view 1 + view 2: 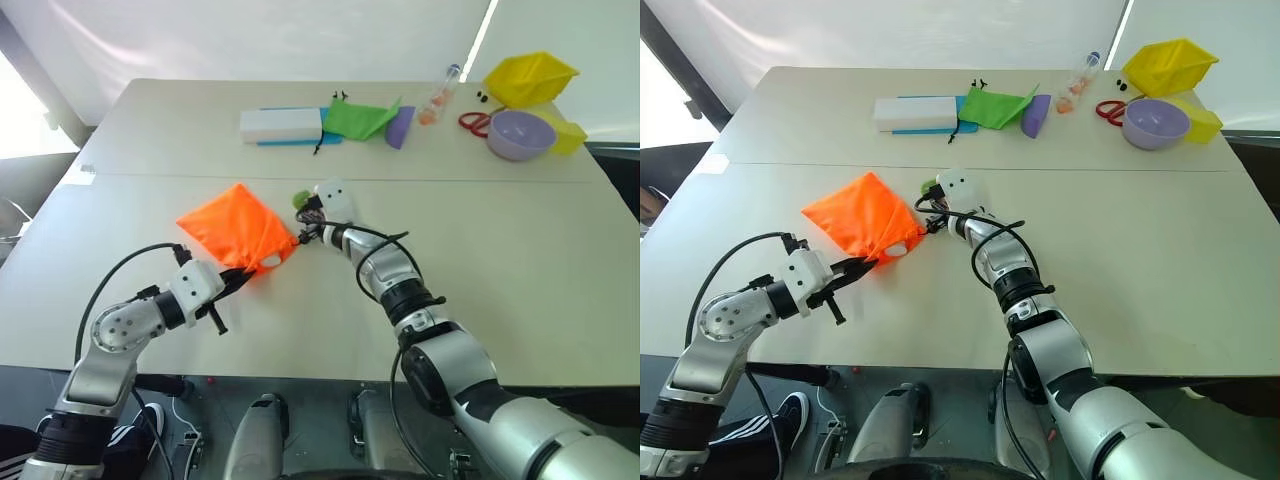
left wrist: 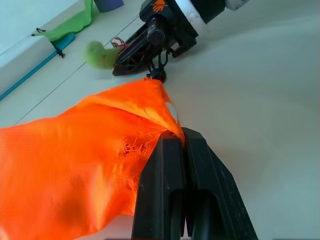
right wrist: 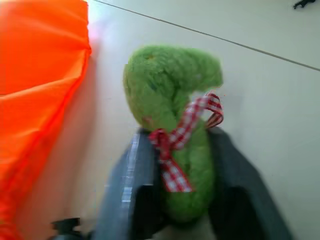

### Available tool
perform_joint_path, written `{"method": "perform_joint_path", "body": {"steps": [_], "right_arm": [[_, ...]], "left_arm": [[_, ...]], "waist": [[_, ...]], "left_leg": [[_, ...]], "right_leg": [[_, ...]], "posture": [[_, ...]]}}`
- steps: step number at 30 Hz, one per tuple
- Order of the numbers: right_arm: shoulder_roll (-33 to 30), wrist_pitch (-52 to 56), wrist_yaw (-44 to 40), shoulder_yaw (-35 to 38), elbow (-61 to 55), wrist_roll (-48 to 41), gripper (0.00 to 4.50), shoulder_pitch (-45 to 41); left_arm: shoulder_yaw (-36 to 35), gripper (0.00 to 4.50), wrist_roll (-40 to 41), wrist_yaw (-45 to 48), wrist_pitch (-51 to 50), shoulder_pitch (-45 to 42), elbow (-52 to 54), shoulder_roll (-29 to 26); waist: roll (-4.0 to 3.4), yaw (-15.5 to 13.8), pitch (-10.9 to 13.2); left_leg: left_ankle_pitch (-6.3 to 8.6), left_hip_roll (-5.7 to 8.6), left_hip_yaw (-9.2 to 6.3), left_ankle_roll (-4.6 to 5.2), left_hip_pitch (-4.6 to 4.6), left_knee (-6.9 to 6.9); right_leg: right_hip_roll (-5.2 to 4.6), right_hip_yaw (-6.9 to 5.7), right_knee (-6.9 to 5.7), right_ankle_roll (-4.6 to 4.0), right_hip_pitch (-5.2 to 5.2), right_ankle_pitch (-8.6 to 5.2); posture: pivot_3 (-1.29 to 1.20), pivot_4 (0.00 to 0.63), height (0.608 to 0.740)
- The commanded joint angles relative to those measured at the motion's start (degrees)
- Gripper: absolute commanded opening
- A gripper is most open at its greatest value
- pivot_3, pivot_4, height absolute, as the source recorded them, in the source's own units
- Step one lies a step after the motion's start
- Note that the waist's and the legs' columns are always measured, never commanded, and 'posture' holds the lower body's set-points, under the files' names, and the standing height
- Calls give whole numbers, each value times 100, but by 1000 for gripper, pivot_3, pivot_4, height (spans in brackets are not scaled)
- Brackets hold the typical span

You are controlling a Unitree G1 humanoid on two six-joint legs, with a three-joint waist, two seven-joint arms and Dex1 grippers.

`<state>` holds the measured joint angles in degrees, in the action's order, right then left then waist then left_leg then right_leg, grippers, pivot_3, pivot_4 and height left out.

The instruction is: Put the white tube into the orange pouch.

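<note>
The bright orange soft fabric drawstring pouch [image 1: 235, 230] lies left of centre on the near half of the pale table [image 1: 500, 260], with its gathered mouth turned towards the right arm. The left gripper [image 2: 181, 137] has its two black fingers pressed fully together on a fold of the orange cloth right at that mouth. The likely purpose is to pin the bag so it cannot slide when the other end is pulled.

The right gripper [image 3: 182, 150] sits just right of the mouth. Its fingers are closed on either side of a small fuzzy green loop tied with a red-checked ribbon [image 3: 170, 85] (the tag end of the pouch's black cord [image 2: 159, 75], as far as I can judge). Holding the cloth on one side and the cord end on the other looks like the set-up for drawing the mouth shut or working it open. I cannot tell which.

I cannot place the small white plastic squeeze tube for certain. A little white patch [image 2: 171, 111] shows in the pouch's mouth beside the left fingers. It may be the tube's end, which would put the tube already inside.
</note>
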<state>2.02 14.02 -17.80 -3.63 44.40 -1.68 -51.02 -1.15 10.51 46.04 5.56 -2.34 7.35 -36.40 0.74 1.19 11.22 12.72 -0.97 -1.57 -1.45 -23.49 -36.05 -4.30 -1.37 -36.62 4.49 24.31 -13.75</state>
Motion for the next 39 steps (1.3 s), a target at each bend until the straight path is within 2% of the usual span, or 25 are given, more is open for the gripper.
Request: {"method": "perform_joint_path", "body": {"steps": [1,6,13,18,22,23,27,30,37,39], "right_arm": [[-121,139,-132,59,-729,-126,15,179],[-454,695,-342,-39,-2021,-155,15,814],[-1005,2142,-402,118,-4448,-466,15,2057],[-1066,2652,-238,237,-5466,-703,15,2681],[-1037,2905,-96,127,-5839,-776,15,3193],[-970,2989,-27,166,-5896,-840,0,3242],[-897,3179,220,212,-6047,-874,0,3385],[-853,3101,356,234,-6029,-862,0,3428],[-887,2859,404,53,-5842,-761,0,3325],[-847,2812,437,46,-5778,-781,0,3295]], "left_arm": [[-37,0,7,7,48,43,205,-15],[-38,0,14,17,44,66,225,-30],[-62,0,151,159,-12,70,250,-74],[-56,0,285,391,-88,37,182,-107],[65,0,649,776,-534,-169,184,-121],[59,568,692,845,-582,-225,168,-132],[25,2378,775,1134,-742,-538,-33,-227],[6,4051,878,1351,-797,-728,-123,-273],[-74,4051,1702,1979,-1706,-1171,81,-455],[-10,4051,1642,1952,-1672,-1474,-16,-371]], "waist": [[0,-1,0],[0,-22,0],[0,-37,0],[0,-35,0],[0,-50,0],[0,-46,0],[2,-43,-1],[2,-42,-1],[2,-36,-1],[2,-42,-1]], "left_leg": [[0,0,0,0,0,0],[0,0,0,0,-1,0],[0,0,0,0,-1,0],[0,0,0,0,-1,-4],[0,0,-1,0,-1,-3],[0,0,0,0,-2,-3],[0,1,2,0,-5,-9],[0,1,1,0,-5,-5],[0,1,2,0,-8,-5],[0,1,1,0,-8,-6]], "right_leg": [[0,0,0,-1,0,0],[-1,0,1,0,0,0],[-1,0,1,-8,0,-6],[-1,0,2,-13,0,-8],[-1,-1,7,-15,-1,-10],[-2,0,11,-16,-2,-10],[-4,1,22,-16,-6,-9],[-4,0,24,-16,-6,-9],[-3,0,28,-15,-6,-9],[-2,0,28,-15,-6,-9]], "posture": [[0,150,740],[0,150,740],[0,150,740],[0,150,740],[0,150,740],[0,150,740],[0,150,740],[0,150,740],[0,150,740],[0,150,740]]}}
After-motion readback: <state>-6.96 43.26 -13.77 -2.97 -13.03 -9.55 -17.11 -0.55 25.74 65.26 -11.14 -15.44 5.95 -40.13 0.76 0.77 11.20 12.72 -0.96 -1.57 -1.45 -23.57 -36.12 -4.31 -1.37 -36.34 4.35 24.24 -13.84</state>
